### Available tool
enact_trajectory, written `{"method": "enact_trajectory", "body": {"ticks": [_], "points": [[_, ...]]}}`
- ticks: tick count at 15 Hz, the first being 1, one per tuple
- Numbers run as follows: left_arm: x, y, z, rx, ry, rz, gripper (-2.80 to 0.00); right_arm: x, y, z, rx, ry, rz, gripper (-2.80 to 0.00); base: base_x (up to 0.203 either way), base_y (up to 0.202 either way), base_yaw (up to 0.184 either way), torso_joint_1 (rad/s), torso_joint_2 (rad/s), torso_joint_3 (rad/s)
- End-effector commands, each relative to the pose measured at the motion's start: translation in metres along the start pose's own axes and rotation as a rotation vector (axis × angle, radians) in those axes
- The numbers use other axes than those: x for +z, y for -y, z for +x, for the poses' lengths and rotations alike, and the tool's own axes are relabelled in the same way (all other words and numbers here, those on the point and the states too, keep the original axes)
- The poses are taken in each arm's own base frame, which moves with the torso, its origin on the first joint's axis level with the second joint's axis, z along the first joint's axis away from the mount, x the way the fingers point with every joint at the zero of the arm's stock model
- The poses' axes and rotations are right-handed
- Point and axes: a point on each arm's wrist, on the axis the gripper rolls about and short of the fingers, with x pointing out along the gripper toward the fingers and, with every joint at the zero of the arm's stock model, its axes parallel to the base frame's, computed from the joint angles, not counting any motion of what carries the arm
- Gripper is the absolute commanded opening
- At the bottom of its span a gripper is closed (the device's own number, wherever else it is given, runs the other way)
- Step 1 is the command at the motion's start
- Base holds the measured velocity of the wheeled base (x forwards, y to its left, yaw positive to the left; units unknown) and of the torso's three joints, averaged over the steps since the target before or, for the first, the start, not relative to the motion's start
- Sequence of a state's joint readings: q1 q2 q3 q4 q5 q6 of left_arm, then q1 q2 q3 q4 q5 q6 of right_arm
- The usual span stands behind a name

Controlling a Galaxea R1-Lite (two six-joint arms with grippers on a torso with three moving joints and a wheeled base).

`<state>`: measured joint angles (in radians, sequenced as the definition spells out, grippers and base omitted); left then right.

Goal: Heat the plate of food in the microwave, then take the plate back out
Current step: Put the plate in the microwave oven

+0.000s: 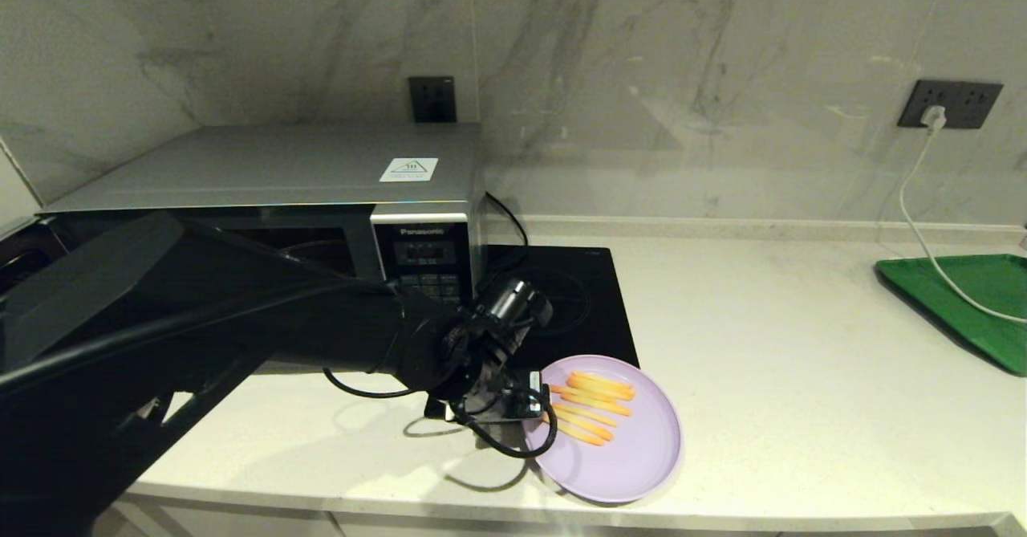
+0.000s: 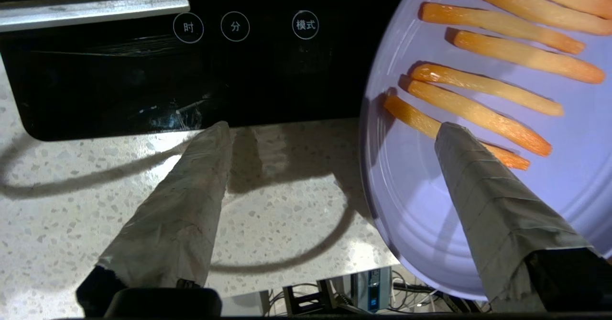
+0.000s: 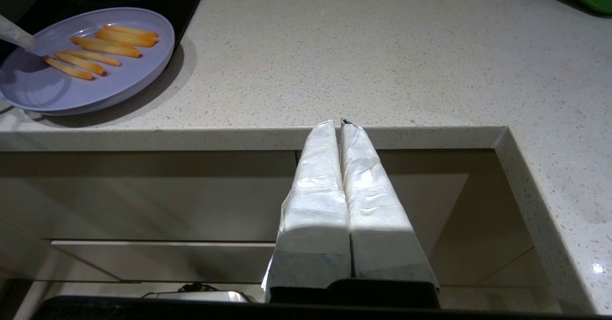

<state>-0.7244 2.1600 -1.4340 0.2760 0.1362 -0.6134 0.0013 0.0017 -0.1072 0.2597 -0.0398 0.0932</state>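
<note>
The lilac plate of food (image 1: 634,457) lies on the counter near the front edge, with orange fry sticks (image 1: 594,400) across its middle. My left gripper (image 1: 525,404) is open at the plate's left rim. In the left wrist view the left gripper (image 2: 333,127) straddles that rim: one finger (image 2: 483,200) is over the plate (image 2: 420,191) near a fry, the other finger (image 2: 191,195) is over bare counter. The silver microwave (image 1: 281,168) stands at the back left, its door mostly hidden by my left arm. My right gripper (image 3: 340,123) is shut and empty, parked below the counter's front edge.
A black induction hob (image 1: 586,296) lies between the microwave and the plate, its panel (image 2: 287,71) just beyond my left fingers. A green tray (image 1: 971,304) sits at the far right with a white cable (image 1: 915,216) trailing onto it. The plate slightly overhangs the counter edge.
</note>
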Motion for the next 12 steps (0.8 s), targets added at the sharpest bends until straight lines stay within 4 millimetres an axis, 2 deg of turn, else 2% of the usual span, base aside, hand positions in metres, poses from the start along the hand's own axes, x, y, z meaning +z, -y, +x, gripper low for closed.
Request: {"method": "enact_trajectory", "body": {"ticks": [1,12], "points": [[0.001,-0.002,0.005,0.011,-0.006,-0.007,0.00,0.000,0.000,0.000,0.000,-0.001,0.000,-2.80,0.000,0.000,0.000,0.000,0.00,0.000],[0.004,-0.013,0.009,0.086,0.025,-0.036,0.00,0.000,0.000,0.000,0.000,-0.001,0.000,-2.80,0.000,0.000,0.000,0.000,0.00,0.000]]}}
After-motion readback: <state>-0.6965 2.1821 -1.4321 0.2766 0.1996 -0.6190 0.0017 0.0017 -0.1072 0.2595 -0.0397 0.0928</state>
